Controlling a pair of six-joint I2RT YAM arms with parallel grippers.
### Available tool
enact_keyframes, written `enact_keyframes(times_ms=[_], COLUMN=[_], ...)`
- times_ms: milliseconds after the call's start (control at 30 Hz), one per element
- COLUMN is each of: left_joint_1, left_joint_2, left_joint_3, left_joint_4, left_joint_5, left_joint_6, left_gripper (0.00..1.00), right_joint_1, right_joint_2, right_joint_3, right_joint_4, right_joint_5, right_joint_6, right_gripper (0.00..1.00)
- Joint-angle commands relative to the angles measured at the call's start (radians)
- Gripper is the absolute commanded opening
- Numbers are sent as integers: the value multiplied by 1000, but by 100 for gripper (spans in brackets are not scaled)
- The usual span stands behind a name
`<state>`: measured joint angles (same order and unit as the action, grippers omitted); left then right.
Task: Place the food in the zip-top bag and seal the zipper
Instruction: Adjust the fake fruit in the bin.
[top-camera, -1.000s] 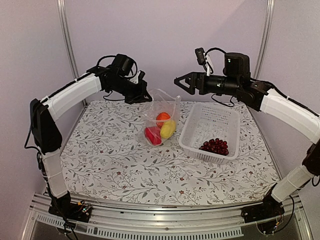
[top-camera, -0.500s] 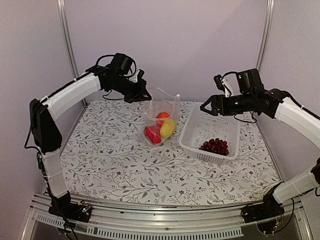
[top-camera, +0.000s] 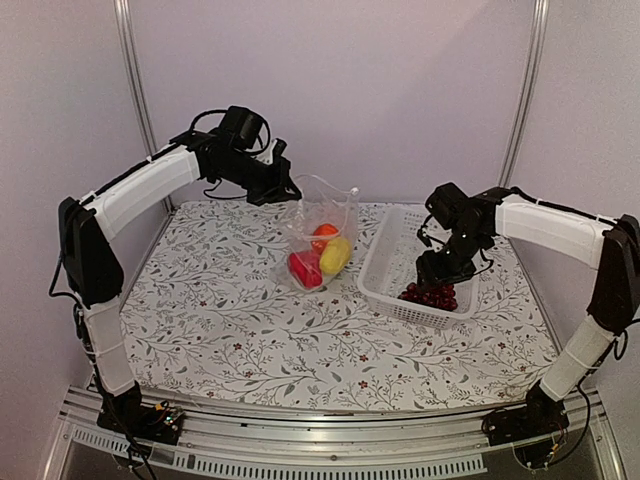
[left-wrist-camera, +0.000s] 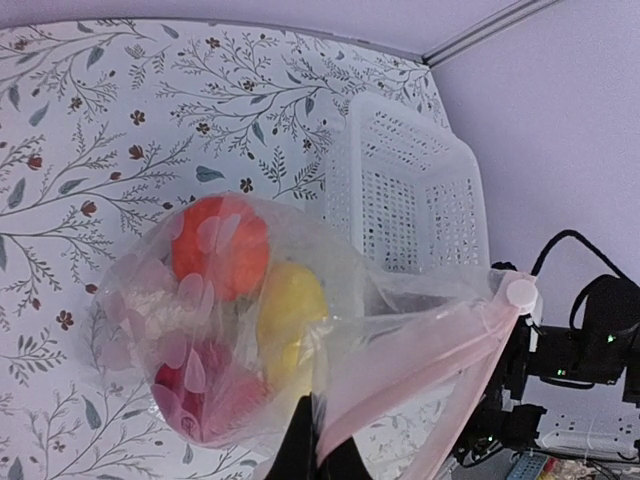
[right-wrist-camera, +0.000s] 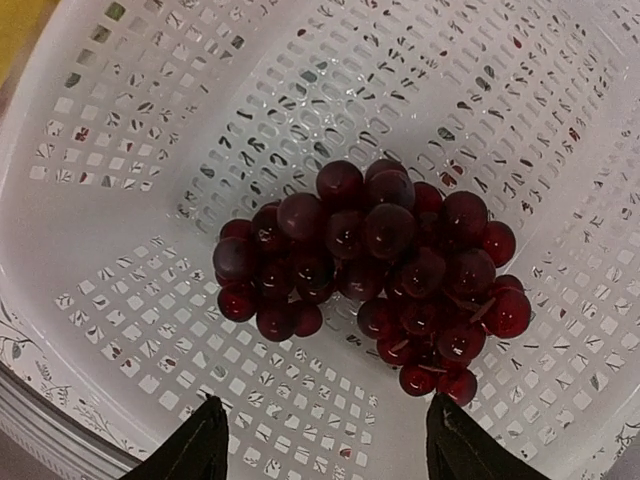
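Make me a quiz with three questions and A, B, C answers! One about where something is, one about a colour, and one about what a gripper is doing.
1. Where are the grapes?
A in the basket
B beside it
C under it

2. What colour is the basket?
A blue
B white
C green

3. What is the right gripper doing?
A squeezing the grapes
B open over the grapes
C shut on the basket's rim

Answers:
1 A, the grapes lie on the basket's floor.
2 B, its walls and floor are white.
3 B, its fingers stand wide apart, touching nothing.
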<state>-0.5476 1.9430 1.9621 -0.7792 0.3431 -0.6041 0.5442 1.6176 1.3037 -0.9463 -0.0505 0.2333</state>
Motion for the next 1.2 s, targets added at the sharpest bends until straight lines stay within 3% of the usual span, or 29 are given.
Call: enact_keyframes(times_ms=[0,400,633,867,1000,1167], left_joint_1=[9,8,9,9,8,9], left_joint_2=[-16,-48,-45,-43,-48,-48], left_joint_3=[-16,-58,-54,-49,-59,-65], left_joint_4=[6,6,5,6,6,5], left_joint_5=[20,23,34,40,40,37], left_joint_6=[-8,-6,-7,-11,-11,-13], left_gripper=[0,0,0,0,0,0], right_joint_1=[23,25,19,-103,-198,-237], right_joint_2=[91,264,381,404,358,285], right_joint_3=[42,125,243,254,180,151], right_joint_4=[-87,-104,-69,42,122,155], right_joint_5=[118,357,363,158,-5,-101], right_joint_6=[-43,-119,-115,-40,30,83], right_gripper=[67,72,73,70,68,68])
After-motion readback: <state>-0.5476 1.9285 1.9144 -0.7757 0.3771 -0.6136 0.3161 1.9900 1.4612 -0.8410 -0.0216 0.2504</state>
